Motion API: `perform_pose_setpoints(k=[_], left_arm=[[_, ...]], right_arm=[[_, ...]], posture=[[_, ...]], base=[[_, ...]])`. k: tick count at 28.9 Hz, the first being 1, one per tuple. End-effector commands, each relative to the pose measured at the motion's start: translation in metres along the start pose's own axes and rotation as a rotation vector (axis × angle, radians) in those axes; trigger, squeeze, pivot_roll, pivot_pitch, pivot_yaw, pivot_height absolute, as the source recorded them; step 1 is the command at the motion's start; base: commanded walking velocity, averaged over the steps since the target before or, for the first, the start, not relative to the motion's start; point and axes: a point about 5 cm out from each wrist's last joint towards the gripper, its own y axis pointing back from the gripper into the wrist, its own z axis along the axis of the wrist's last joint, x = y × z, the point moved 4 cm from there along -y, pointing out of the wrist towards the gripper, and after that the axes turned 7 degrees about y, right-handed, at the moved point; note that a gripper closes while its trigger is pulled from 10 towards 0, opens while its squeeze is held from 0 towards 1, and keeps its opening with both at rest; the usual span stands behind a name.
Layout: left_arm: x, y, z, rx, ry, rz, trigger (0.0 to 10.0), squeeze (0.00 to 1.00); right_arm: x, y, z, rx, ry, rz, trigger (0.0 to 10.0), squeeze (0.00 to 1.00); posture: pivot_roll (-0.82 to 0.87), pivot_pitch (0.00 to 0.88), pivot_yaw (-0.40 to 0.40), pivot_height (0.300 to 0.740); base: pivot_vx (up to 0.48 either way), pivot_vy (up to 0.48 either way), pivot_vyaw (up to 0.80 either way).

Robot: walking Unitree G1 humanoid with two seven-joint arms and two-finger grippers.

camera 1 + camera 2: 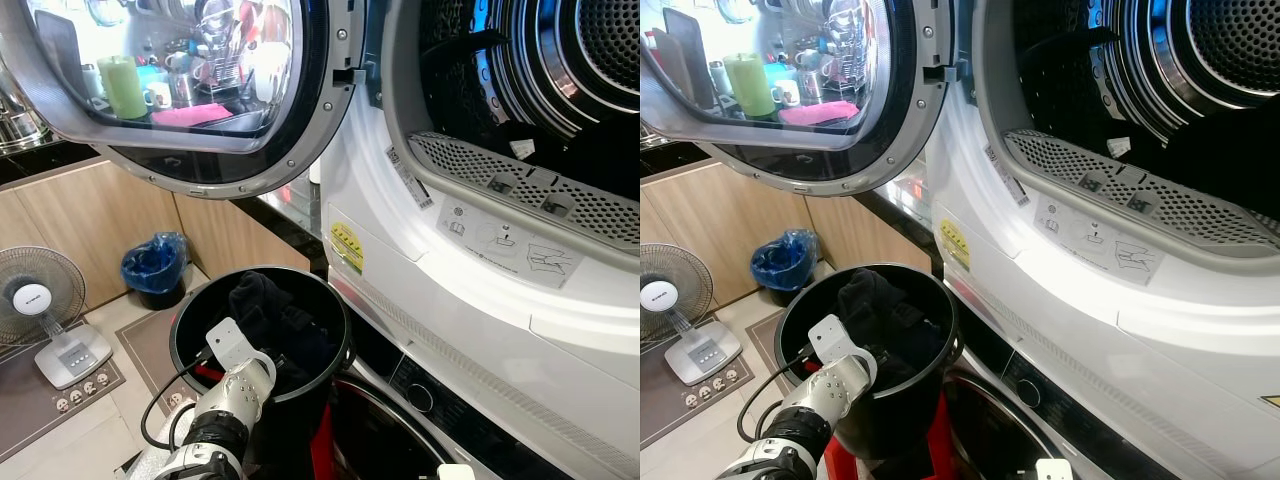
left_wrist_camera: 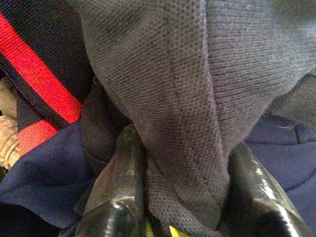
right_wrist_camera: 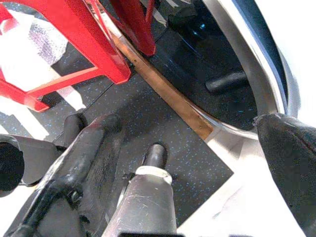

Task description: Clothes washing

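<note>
Room: kitchen corner with wood-fronted cabinets (image 1: 90, 225) at the left and stacked white machines at the right
Far left: a standing fan (image 1: 35, 300) sat on the floor, with a small bin lined in blue plastic (image 1: 153, 265) just beyond it
Upper left: the round glass door (image 1: 190, 90) of the upper machine hung swung open, cups and dishes showing through it
Centre: a black bucket (image 1: 262, 340) stood in front of the lower machine, heaped with dark clothes (image 1: 270, 310)
Left arm: it reached down into the bucket from the near side; the left gripper (image 2: 185, 197) had its two black fingers (image 2: 121, 173) partly closed on a fold of grey knit garment (image 2: 197, 74), cloth bunched between them
Beneath the grip: navy fabric and a dark piece with a red stripe (image 2: 39, 84) lay pressed against the grey one
Right: the upper drum opening (image 1: 530, 100) stood open and dark, its perforated lint grille (image 1: 520, 180) along the lower lip
Right gripper (image 3: 207, 163): it hung low over speckled floor beside a red stand (image 3: 94, 44), fingers spread apart, holding nothing
Risk: the pinch looked to be on one thin fold, so the garment might slip on lifting
Risk: neighbouring clothes could drag up with it and spill over the bucket rim
Risk: a trailing sleeve might snag on the grille on its way into the drum
</note>
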Motion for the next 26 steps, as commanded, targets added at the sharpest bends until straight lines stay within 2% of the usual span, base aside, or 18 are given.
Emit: perform_pose_setpoints(k=[1,8,11,14,15,16,19,23,26], left_arm=[[0.011,-0.002,-0.009,0.024,0.000,0.041,0.0,0.00],[0.011,-0.001,-0.012,0.026,-0.002,0.037,0.0,0.00],[0.008,-0.001,-0.008,0.000,-0.028,0.021,0.0,0.00],[-0.001,0.002,0.006,-0.095,-0.119,-0.017,0.0,0.00],[-0.001,0.002,0.006,-0.095,-0.119,-0.017,0.0,0.00],[-0.006,0.005,0.013,-0.148,-0.166,-0.036,0.0,0.00],[-0.012,0.008,0.020,-0.205,-0.189,-0.052,0.0,0.00],[-0.029,0.022,0.039,-0.354,-0.262,-0.109,0.0,0.00],[-0.037,0.030,0.045,-0.412,-0.301,-0.143,0.0,0.00]], right_arm=[[0.003,0.000,-0.003,0.007,-0.002,0.015,10.0,0.00],[0.007,0.000,-0.003,0.006,0.004,0.034,10.0,0.00],[0.008,0.001,-0.004,0.009,0.010,0.041,10.0,0.00],[0.010,0.000,-0.003,0.007,0.013,0.046,10.0,0.00],[0.010,0.000,-0.003,0.007,0.013,0.046,10.0,0.00],[0.010,0.000,-0.003,0.006,0.014,0.047,10.0,0.00],[0.010,0.000,-0.004,0.006,0.015,0.048,10.0,0.00],[0.010,0.000,-0.004,0.006,0.017,0.051,10.0,0.00],[0.011,0.000,-0.004,0.006,0.018,0.052,10.0,0.00]], posture=[[0.04,0.010,-0.040,0.740],[0.04,0.000,-0.042,0.740],[0.04,0.000,-0.042,0.740],[0.04,0.000,-0.041,0.740],[0.04,0.000,-0.041,0.740],[0.04,0.000,-0.041,0.740],[0.04,0.000,-0.040,0.740],[0.04,0.000,-0.042,0.740],[0.04,0.000,-0.041,0.740]], base=[[0.000,0.000,0.00],[0.000,0.000,0.00],[0.000,0.000,0.00],[0.000,0.000,0.00],[0.000,0.000,0.00],[0.000,0.000,0.00],[0.000,0.000,0.00],[0.000,0.000,0.00],[0.000,0.000,0.00]])
